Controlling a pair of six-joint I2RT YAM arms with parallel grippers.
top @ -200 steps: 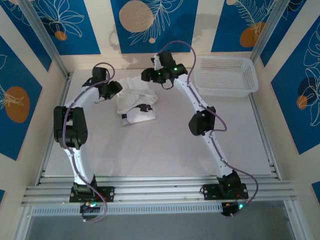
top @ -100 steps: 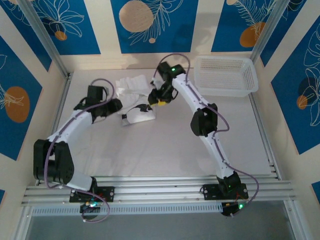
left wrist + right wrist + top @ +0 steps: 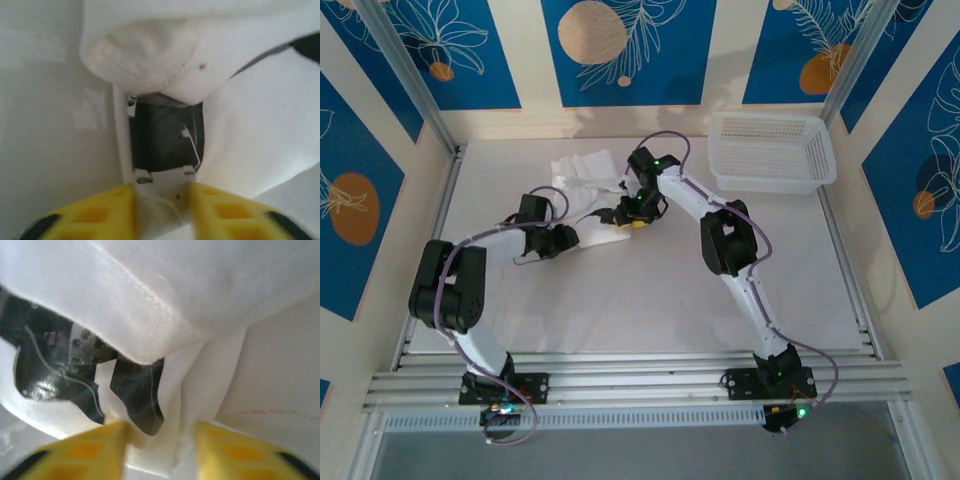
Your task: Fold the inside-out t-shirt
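inside-out t-shirt [image 3: 582, 172]: on table [image 3: 650, 300], far centre | basket [image 3: 772, 184]: far right, apart from t-shirt | left gripper [image 3: 568, 237]: t-shirt's near-left edge | right gripper [image 3: 628, 214]: near-right edge

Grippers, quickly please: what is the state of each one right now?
Left gripper: partly open, closing on an edge of the t-shirt.
Right gripper: partly open, closing on the t-shirt cloth as well.
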